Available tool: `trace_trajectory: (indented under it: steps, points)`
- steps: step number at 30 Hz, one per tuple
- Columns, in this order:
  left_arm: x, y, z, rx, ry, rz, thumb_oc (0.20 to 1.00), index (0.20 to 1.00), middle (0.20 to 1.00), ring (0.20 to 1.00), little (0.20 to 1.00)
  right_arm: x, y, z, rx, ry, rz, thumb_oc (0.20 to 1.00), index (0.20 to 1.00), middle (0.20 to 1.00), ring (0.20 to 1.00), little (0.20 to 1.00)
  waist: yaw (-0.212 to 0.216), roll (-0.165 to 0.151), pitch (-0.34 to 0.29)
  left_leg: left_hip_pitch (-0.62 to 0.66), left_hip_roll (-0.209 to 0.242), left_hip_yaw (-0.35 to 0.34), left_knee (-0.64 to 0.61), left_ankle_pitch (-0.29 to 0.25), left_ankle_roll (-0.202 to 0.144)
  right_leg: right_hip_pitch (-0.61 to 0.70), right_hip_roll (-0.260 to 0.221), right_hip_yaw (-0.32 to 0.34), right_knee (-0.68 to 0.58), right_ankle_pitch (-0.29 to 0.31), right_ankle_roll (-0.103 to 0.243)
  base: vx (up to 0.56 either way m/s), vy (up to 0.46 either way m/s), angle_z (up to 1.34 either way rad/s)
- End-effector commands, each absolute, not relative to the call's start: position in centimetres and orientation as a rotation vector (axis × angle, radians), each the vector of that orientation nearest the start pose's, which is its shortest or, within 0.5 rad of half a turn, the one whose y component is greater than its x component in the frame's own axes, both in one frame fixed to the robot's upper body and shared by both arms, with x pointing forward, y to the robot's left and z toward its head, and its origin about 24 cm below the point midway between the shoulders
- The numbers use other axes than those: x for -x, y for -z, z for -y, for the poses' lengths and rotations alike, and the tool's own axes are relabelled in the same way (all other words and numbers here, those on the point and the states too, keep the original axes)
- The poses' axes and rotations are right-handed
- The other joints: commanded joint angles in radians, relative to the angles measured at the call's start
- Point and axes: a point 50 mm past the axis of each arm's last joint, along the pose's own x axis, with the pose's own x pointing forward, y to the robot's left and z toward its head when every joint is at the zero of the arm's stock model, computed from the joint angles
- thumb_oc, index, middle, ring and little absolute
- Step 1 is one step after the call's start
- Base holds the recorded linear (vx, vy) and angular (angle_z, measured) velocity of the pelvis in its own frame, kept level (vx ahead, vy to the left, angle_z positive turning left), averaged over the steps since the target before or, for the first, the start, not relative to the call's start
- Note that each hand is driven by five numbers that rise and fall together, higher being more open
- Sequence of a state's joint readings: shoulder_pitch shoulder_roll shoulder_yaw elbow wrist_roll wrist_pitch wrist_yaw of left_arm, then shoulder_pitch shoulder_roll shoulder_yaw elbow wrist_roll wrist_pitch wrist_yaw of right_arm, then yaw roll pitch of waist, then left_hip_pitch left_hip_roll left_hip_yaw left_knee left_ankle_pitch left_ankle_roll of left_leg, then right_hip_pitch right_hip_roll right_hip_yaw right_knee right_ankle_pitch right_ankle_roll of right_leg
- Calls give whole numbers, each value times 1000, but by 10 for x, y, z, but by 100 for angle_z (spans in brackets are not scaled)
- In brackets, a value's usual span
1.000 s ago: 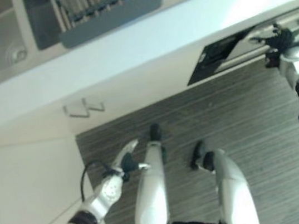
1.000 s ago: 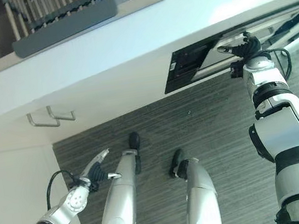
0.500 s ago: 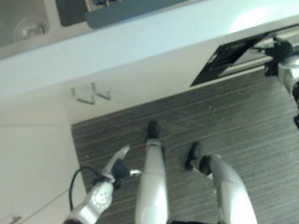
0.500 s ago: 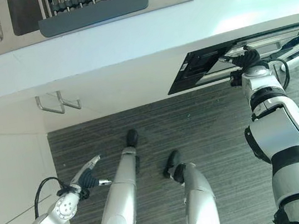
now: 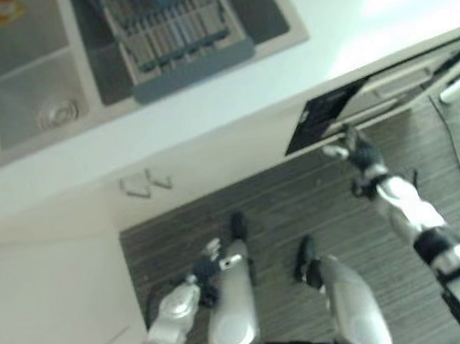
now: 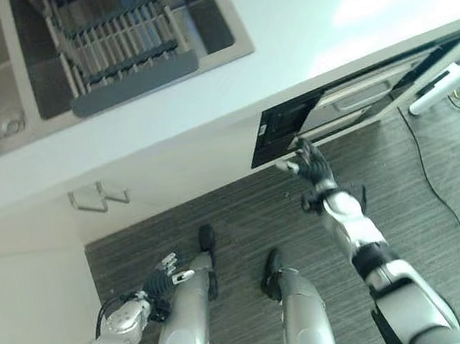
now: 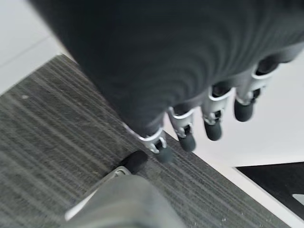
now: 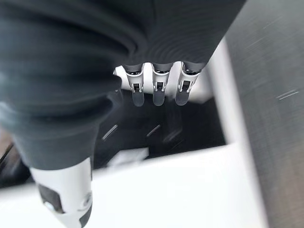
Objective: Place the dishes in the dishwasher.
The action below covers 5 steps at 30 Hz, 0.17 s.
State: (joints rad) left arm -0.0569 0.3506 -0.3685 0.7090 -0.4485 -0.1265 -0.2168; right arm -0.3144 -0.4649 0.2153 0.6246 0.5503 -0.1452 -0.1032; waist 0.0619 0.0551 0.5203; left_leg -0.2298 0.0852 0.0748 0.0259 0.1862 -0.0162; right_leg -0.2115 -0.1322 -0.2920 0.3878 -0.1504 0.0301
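The dishwasher (image 6: 280,130) sits under the counter at the right, its door ajar with a dark gap and black panel showing. My right hand (image 6: 309,164) hovers over the floor just in front of that panel, open, fingers (image 8: 158,92) straight, holding nothing and not touching the door. My left hand (image 6: 160,282) hangs low by the cabinet front, open with relaxed fingers (image 7: 185,137), empty. A grey dish rack (image 5: 181,45) with something blue in it rests in the right basin of the sink (image 5: 37,97).
The white countertop (image 5: 226,86) runs across the view above the cabinets. Two metal cabinet handles (image 6: 95,196) stick out left of the dishwasher. A white bar (image 6: 450,78) and cables lie at the far right. Dark striped floor (image 6: 244,209) lies between.
My right hand has come off the dishwasher door's top edge and drawn back to the left. The left hand has risen a little. The camera has shifted, showing more of the sink.
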Motion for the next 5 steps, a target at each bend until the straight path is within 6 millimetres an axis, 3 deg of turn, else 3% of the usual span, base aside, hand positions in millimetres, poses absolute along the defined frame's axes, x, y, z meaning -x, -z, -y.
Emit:
trace_trajectory:
  steps: [1, 3, 5]
  points:
    - [-193, 97, -187, 57, 333, -661, 1000, 1000, 1000, 1000, 1000, -315, -39, 255, 20, 192, -83, 1000, 1000, 1000, 1000, 1000, 1, -26, -91, 35, -1, 46, 153, -206, -19, 86, -33, 16, -214, 101, 55, -45, -111, -27]
    - [-184, 104, -187, 62, 316, -699, 1000, 1000, 1000, 1000, 1000, -291, -15, 261, 17, 225, -131, 1000, 1000, 1000, 1000, 1000, -20, -19, -117, 80, 6, 59, 120, -204, -26, 122, -34, 11, -236, 99, 59, -25, -103, -18]
    - [-171, 118, -190, 103, 266, -777, 1000, 1000, 1000, 1000, 1000, -258, 24, 260, -11, 284, -255, 1000, 1000, 1000, 1000, 1000, -53, -12, -164, 156, 10, 78, 52, -196, -37, 181, -27, 12, -275, 92, 63, -7, -116, -25]
